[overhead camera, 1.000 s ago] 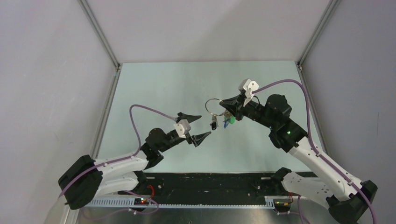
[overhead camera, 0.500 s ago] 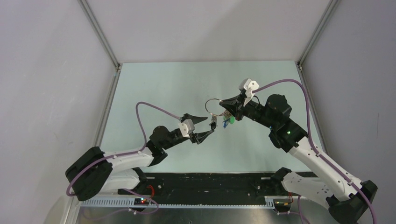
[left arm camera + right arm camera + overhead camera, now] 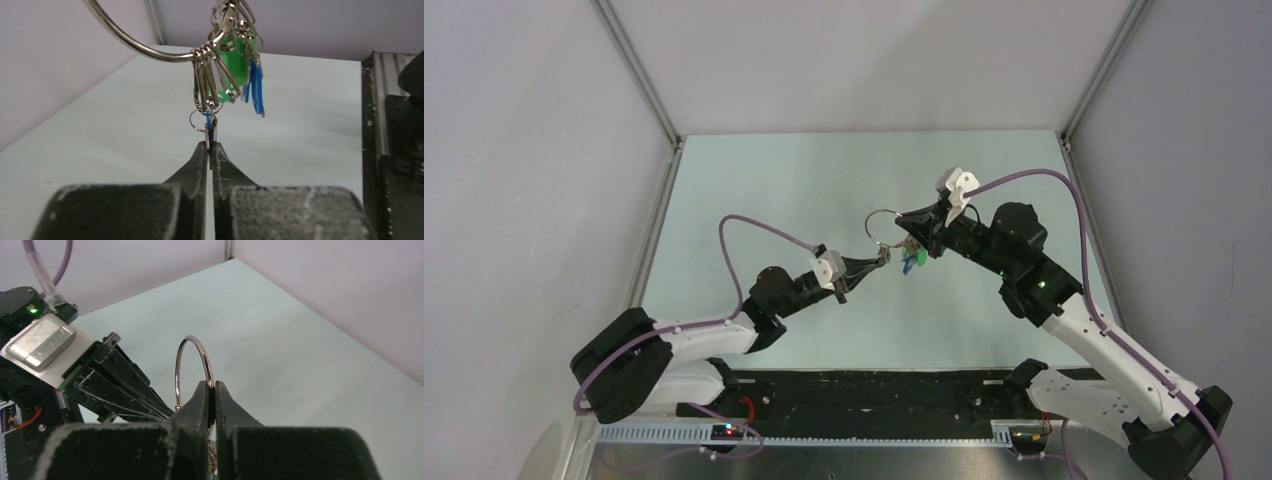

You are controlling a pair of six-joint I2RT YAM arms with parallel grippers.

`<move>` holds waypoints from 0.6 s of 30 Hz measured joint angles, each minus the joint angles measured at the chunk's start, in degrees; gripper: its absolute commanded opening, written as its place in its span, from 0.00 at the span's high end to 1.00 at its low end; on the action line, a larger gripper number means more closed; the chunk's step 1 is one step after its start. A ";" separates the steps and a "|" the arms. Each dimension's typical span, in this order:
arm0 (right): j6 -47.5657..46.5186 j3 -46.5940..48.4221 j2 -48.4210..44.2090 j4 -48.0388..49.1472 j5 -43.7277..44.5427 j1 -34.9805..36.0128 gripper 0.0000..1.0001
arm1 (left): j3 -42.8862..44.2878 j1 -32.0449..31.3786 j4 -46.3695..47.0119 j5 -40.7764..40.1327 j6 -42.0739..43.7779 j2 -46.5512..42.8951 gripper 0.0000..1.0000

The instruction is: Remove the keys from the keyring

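Observation:
The silver keyring [image 3: 882, 222] hangs in the air over the middle of the table, with my right gripper [image 3: 904, 222] shut on its wire. From the right wrist, the keyring [image 3: 192, 347] rises out of the closed right gripper [image 3: 213, 386]. The keys [image 3: 910, 258] dangle under the ring: a green one [image 3: 239, 65] and a blue one [image 3: 256, 92] show from the left wrist. My left gripper [image 3: 210, 145] is shut on the lowest hanging key [image 3: 210, 127], a thin dark one seen edge-on below the keyring [image 3: 150, 50]. In the top view the left gripper [image 3: 881, 258] meets the bunch from the left.
A pale green table [image 3: 804, 190] lies between grey walls with metal frame posts [image 3: 639, 70]. A black strip [image 3: 874, 385] runs along the near edge by the arm bases. The left arm's wrist [image 3: 100, 380] sits close beside the right gripper.
My left gripper moved a little right to the hanging bunch and shut on the lowest key. The right gripper kept still, holding the keyring.

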 measured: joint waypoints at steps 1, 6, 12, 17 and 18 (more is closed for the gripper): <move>0.02 0.00 0.00 -0.22 0.68 -0.02 1.00 | 0.00 0.00 -0.04 -0.44 -0.26 0.02 1.00; 2.08 -1.40 -0.04 -0.98 5.22 -2.78 1.00 | -0.74 0.11 -1.29 -4.33 -3.41 -1.49 1.00; 8.28 -9.18 0.02 0.13 3.58 -8.81 1.00 | -0.70 0.13 -12.02 -5.33 -9.55 -8.02 1.00; 9.84 -10.34 1.79 0.87 0.57 -9.57 1.00 | 4.00 0.13 -26.64 -5.27 -12.83 -9.79 1.00; 9.88 -10.38 2.03 1.27 0.13 -9.64 1.00 | 5.86 0.13 -30.03 -5.18 -13.44 -9.77 1.00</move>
